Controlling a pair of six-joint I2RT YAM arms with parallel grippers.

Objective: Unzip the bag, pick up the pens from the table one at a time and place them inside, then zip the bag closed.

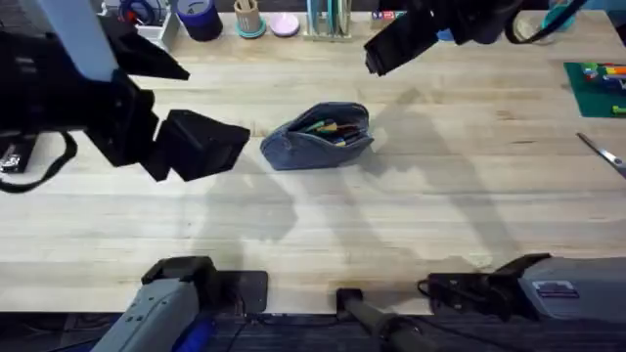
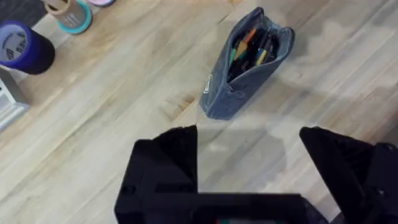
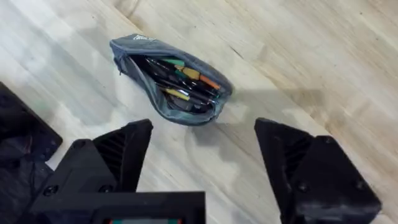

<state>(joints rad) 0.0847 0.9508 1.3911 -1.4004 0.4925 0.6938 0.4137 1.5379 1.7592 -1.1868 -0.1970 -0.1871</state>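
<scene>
**Now for the zip: closing a full pouch**

Clearly the bag (image 1: 318, 136) lies near the middle of the table (image 1: 411, 225), its zipper gaping wide and several pens (image 2: 252, 50) packed inside, orange, green, yellow and dark barrels showing through the mouth. No loose pen lies on the wood around it, so the loading looks finished and the closing pull appears to be what remains.

Both arms hover above the table, neither touching the pouch. The left gripper (image 1: 201, 145) hangs just to the left of the bag, its two fingers spread wide with nothing between them. The right gripper (image 3: 202, 168) is raised over the far right side of the bag, likewise spread wide and holding nothing.

To do this well, one gripper should pin an end of the pouch while the other takes the zipper pull. The pull itself is too small to pick out, so finding it comes first; it probably sits at one rounded end of the opening. The soft fabric will likely bunch and slide if only one end is held, so a firm pinch on the cloth beside the zipper matters. Pen tips poking above the mouth could snag the slider; the pull should run low and straight along the length.

Scissors (image 1: 602, 152) lie well apart on the right.
</scene>
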